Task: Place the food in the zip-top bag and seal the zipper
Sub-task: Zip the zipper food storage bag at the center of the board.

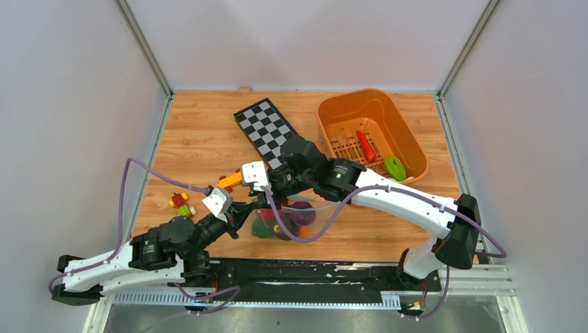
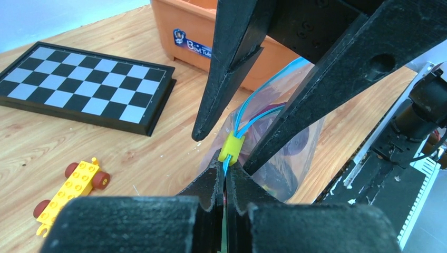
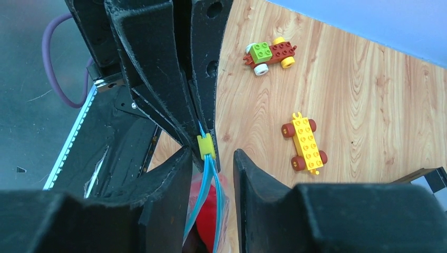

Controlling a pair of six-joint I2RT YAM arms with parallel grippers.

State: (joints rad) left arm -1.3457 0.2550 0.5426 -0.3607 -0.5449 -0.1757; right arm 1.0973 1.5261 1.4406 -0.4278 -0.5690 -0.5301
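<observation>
The clear zip-top bag [image 1: 295,220] lies between the arms near the table's front edge. It holds purple, green and red food [image 1: 277,223]. My left gripper [image 2: 225,167] is shut on the end of the light-blue zipper [image 2: 253,100], just behind a small yellow slider [image 2: 232,147]. My right gripper [image 3: 212,157] is open, one finger on each side of the slider [image 3: 205,146] and not touching it. Past the slider the two blue zipper strips [image 3: 203,195] stand apart over a red food piece [image 3: 209,219]. In the top view the left gripper [image 1: 247,209] and right gripper [image 1: 267,189] meet at the bag's left corner.
An orange basket [image 1: 353,94] at the back right holds a red piece [image 1: 365,146] and a green piece [image 1: 395,168]. A checkerboard [image 1: 267,128] lies behind the grippers. A yellow toy car [image 3: 304,142] and brick pieces [image 3: 269,52] lie left of the bag.
</observation>
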